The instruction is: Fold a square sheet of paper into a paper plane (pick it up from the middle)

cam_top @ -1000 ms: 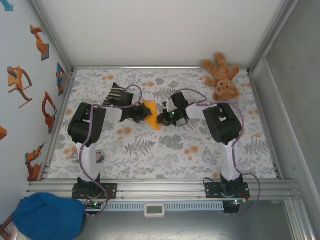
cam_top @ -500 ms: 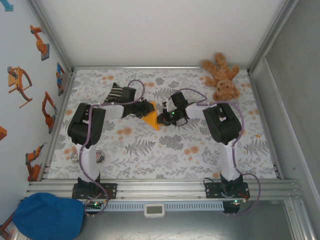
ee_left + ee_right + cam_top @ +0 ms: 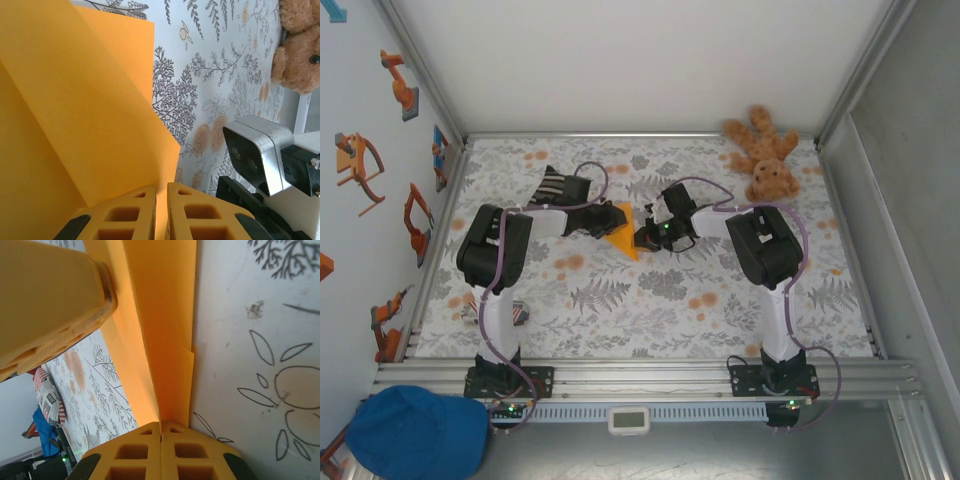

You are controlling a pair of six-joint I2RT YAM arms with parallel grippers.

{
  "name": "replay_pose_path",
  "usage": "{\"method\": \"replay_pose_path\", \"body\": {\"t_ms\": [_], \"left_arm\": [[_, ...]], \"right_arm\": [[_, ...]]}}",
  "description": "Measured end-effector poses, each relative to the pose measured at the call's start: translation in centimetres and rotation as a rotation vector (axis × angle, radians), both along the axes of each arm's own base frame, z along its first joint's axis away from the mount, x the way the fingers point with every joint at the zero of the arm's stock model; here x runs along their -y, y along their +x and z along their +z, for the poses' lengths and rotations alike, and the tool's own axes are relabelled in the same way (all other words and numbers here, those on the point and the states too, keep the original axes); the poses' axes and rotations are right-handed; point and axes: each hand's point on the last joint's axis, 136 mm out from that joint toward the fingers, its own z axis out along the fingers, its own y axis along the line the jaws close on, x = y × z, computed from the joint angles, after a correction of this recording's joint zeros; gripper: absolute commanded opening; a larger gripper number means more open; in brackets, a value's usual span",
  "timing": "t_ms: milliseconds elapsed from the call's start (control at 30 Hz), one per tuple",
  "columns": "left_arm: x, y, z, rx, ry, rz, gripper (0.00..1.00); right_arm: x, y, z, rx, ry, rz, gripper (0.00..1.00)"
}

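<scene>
Sheet of paper (image 3: 75, 110): orange-yellow and creased into overlapping flaps. I see it at the middle of the table (image 3: 720, 300), between the two grippers.
Handling: I judge it very light, limp and easily crumpled or torn. The folds stiffen it a little.
Hold: I would pinch it along a folded edge, not on a loose flap.
Left gripper (image 3: 161, 187): its fingers are slightly open at the sheet's edge.
Right gripper (image 3: 161, 424): its fingers are pressed together on a folded tip.
Count: one sheet, two grippers, one teddy bear (image 3: 767, 160), one striped sock (image 3: 552, 188), one blue cap (image 3: 415, 432).
</scene>
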Motion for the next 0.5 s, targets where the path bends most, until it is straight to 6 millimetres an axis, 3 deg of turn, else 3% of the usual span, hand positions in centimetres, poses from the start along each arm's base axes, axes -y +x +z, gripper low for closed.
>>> {"method": "replay_pose_path", "body": {"t_ms": [500], "left_arm": [[-0.5, 0.2, -1.4, -0.033, 0.038, 0.020, 0.10]], "right_arm": [[0.0, 0.0, 0.0, -0.008, -0.003, 0.000, 0.05]]}}
